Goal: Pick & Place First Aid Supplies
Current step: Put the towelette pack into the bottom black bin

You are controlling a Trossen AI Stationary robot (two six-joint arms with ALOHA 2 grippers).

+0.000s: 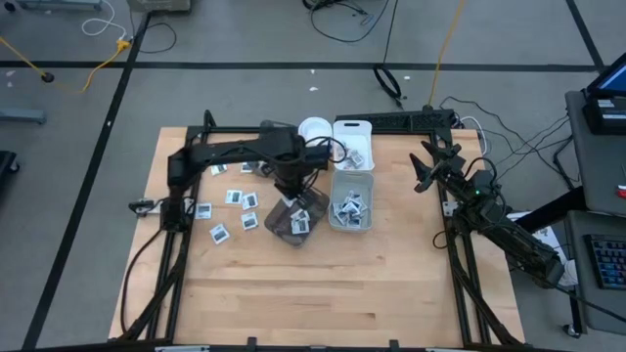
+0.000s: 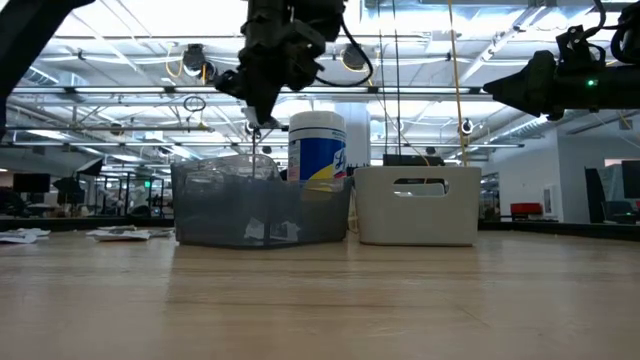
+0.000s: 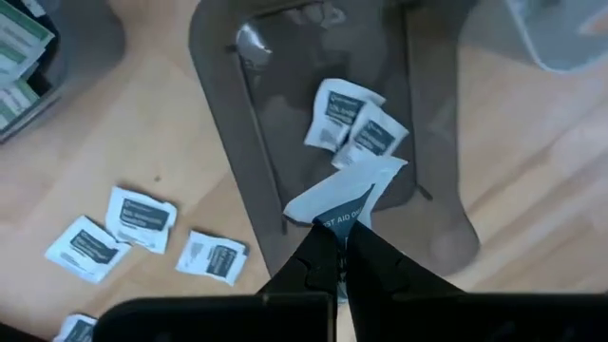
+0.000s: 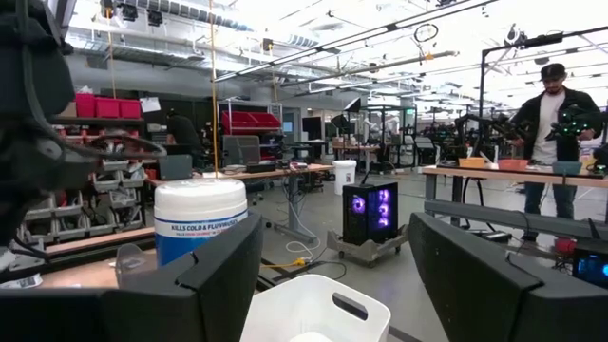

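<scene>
Left claw [image 3: 339,249] pinched shut on one white packet [image 3: 344,195] w/ dark print, hanging above the smoky bin [image 1: 293,221]. Left wrist view only: two more packets [image 3: 353,122] lying flat on the bin floor, straight below/ahead of the claw tips; four loose ones [image 3: 141,234] on the table [image 1: 391,284] beside the bin, off to one side of the claw. Grip itself not readable from the high view, arm covers it.

High view adds layout: scattered packets [image 1: 231,205] on table, out to the left arm's base side of the claw; clear bin [image 1: 351,200] w/ packets inside just on the other side of the claw; white bin [image 1: 353,139] and white canister [image 1: 314,130] beyond it.

Low view: left claw [image 2: 262,112] well clear of the smoky bin's [image 2: 260,212] rim, held packet not discernible here. Canister [image 2: 317,148] w/ blue-yellow label behind that bin, white bin [image 2: 417,205] beside it. Few packets [image 2: 125,233] flat on table at far left.

Right claw [image 1: 427,164] parked off at the table's right edge, well apart from bins. Right wrist view: fingers [image 4: 204,275] spread wide, nothing between; white bin rim [image 4: 318,313] and canister [image 4: 199,228] ahead; person [image 4: 549,123] standing in the room background, seen in no other view.
</scene>
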